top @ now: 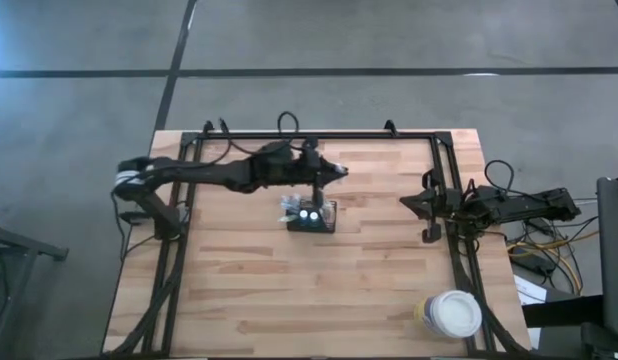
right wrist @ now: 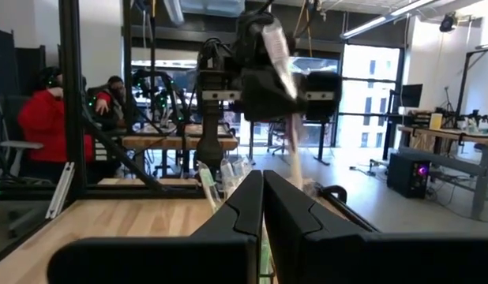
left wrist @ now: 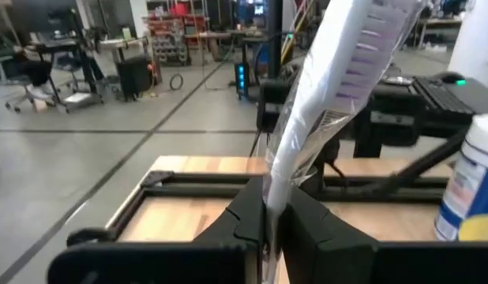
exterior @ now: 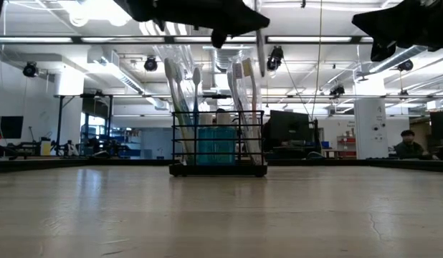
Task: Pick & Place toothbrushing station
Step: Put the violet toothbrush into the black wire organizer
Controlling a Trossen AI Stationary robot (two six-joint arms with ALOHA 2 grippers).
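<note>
Your left gripper (top: 334, 172) pinches a wrapped toothbrush (left wrist: 331, 102) above the caddy (top: 311, 217); lower it into a compartment

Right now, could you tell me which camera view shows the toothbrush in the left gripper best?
The left wrist view: the wrapped toothbrush fills the frame, pinched in the left gripper. The right wrist view shows it smaller and farther off, the low view only partly, above the caddy, and the high view barely shows it.
</note>
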